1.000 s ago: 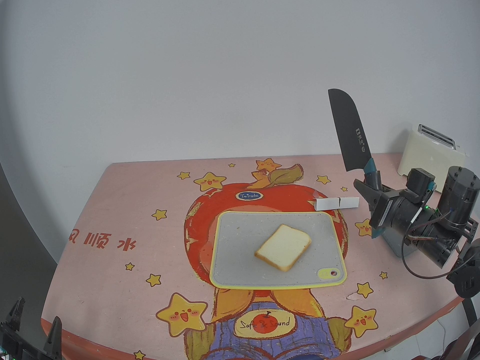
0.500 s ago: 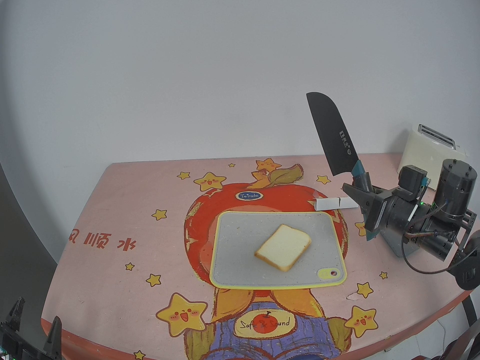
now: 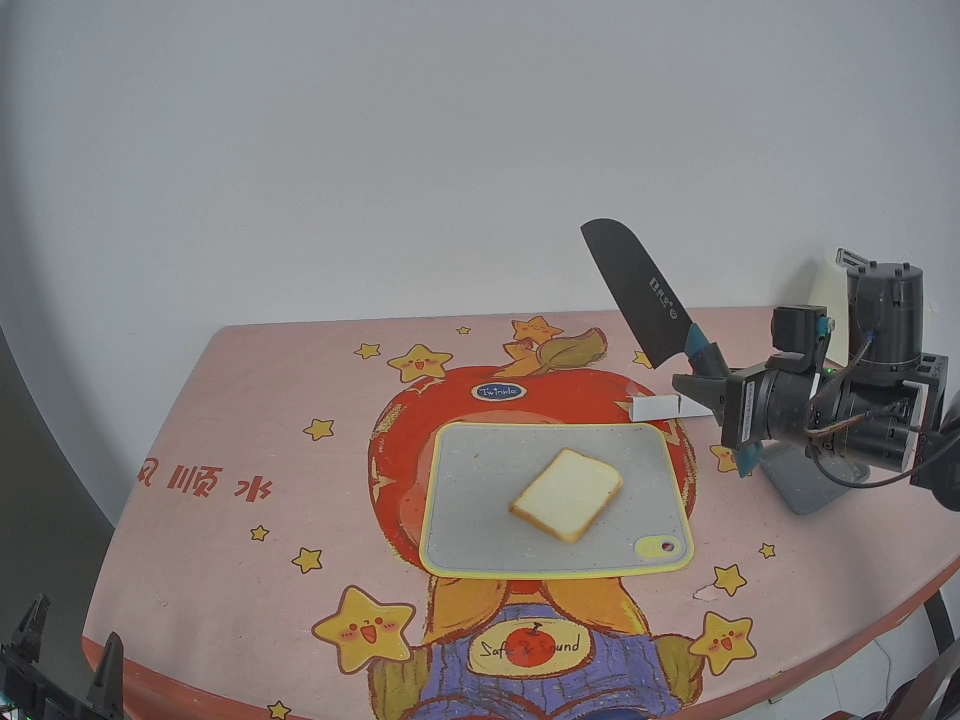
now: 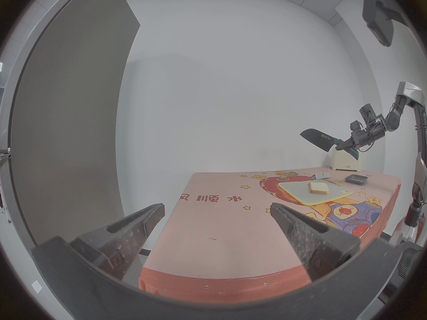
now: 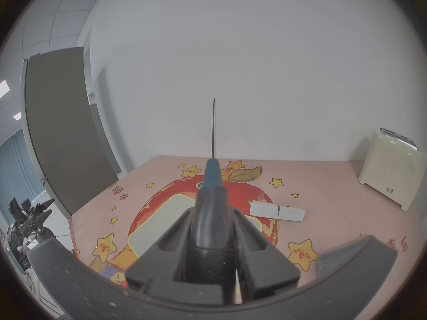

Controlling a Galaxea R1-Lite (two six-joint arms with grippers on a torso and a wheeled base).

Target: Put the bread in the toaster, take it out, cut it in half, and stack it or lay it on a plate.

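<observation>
The left gripper (image 4: 216,209) hangs jaws wide off the near-left corner of the table (image 3: 250,432), well apart from the bread (image 3: 567,494), which lies flat on the cutting board (image 3: 470,512), long axis diagonal. Right and beyond, the nearer right gripper (image 3: 708,386) clamps the knife (image 3: 636,287), blade raised, slanting up-left

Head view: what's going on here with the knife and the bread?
The right gripper holds a black knife by its handle, blade raised in the air beyond the right part of the cutting board. One uncut slice of bread lies on the board. The left gripper hangs open off the table's near-left corner, holding nothing.
</observation>
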